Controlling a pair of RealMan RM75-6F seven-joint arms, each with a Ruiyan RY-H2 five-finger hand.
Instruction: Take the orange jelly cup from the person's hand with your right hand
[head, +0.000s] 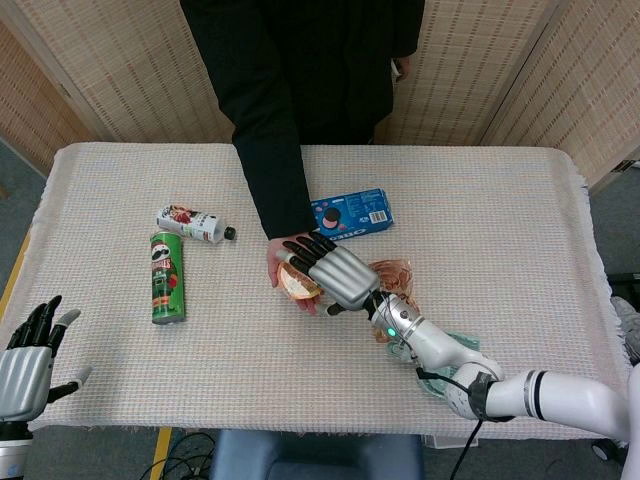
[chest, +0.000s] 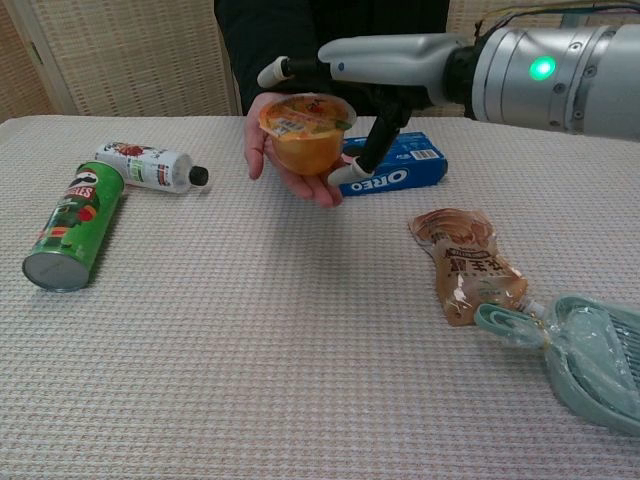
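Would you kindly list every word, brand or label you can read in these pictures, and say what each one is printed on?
"OREO": on the blue biscuit box, chest view.
Green crisp can: lettering too blurred to read.
White bottle: label too small.
Orange jelly cup lid: print illegible.
Brown pouch: text unreadable.

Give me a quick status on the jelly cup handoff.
Right hand over the jelly cup, fingers spread, no grip yet. Cup rests in the person's palm. Left hand idle, open. Nothing in the way.
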